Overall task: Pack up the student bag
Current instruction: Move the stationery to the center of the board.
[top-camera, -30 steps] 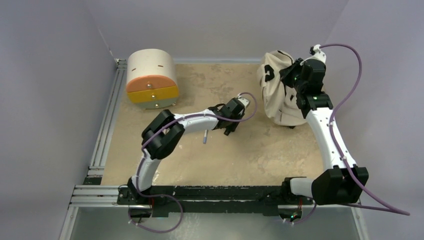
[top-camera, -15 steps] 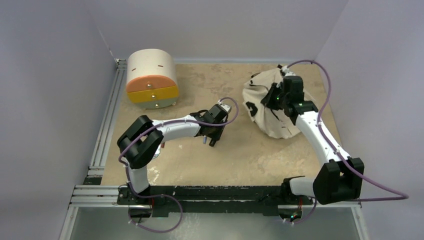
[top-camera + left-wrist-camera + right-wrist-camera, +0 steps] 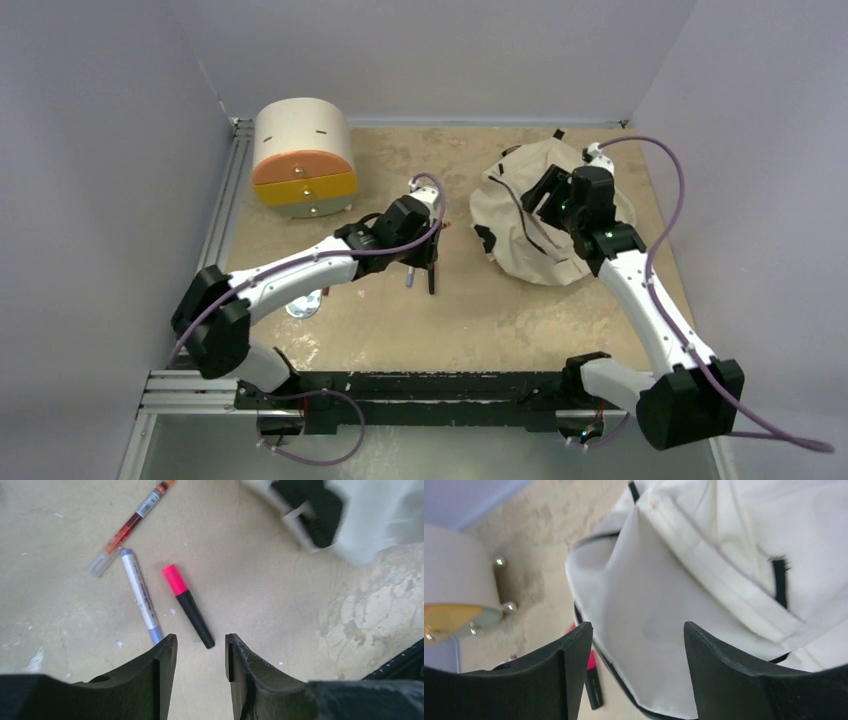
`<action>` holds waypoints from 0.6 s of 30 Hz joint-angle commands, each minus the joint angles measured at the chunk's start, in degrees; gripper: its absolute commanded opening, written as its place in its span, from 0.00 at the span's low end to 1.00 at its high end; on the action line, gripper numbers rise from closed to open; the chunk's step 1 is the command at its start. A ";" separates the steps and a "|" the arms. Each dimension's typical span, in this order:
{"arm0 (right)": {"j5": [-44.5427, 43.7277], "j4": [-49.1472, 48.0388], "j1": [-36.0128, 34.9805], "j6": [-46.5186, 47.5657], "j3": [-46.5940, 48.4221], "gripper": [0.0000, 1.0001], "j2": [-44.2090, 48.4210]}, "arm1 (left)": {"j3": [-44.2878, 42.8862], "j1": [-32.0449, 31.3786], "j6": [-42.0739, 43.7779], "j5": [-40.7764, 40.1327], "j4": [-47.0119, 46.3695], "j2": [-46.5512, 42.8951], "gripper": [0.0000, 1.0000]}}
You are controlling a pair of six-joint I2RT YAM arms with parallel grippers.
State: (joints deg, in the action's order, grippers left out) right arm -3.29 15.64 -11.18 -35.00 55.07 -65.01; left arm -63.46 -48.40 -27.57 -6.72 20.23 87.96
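Sandy tabletop [image 3: 500,320] holds the student bag [image 3: 520,215], slumped far right beneath my right gripper [image 3: 636,630], whose jaws are wide and empty. My left wrist view shows the pink marker [image 3: 187,605], silver pen [image 3: 140,595] and orange pen [image 3: 132,522] lying ahead of my left gripper [image 3: 200,640], which is part-open and holding nothing. Overhead, the arm hides most of them.

student bag [image 3: 515,215] lower, flatter; right gripper [image 3: 636,630] wider

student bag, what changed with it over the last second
The soft cream fabric student bag sank leftward onto the tan table as the right gripper opened and released it. The left gripper shifted left over the pink-capped black marker. The cream cylindrical drawer box stayed put.
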 commanded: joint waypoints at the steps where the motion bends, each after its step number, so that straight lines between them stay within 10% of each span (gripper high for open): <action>1: -10.47 -5.60 0.37 -4.85 0.76 0.70 5.14 | 1.05 0.24 -1.33 -3.38 0.01 -8.58 0.40; 18: -10.01 -9.26 8.93 -10.98 -7.94 0.75 0.89 | -23.25 0.31 16.64 10.75 -15.00 6.83 0.48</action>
State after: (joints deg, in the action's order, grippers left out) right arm -14.37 10.94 -4.19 -43.72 48.69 -63.83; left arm -80.58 -48.38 -15.88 -3.31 11.07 88.82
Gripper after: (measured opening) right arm 0.767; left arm 0.479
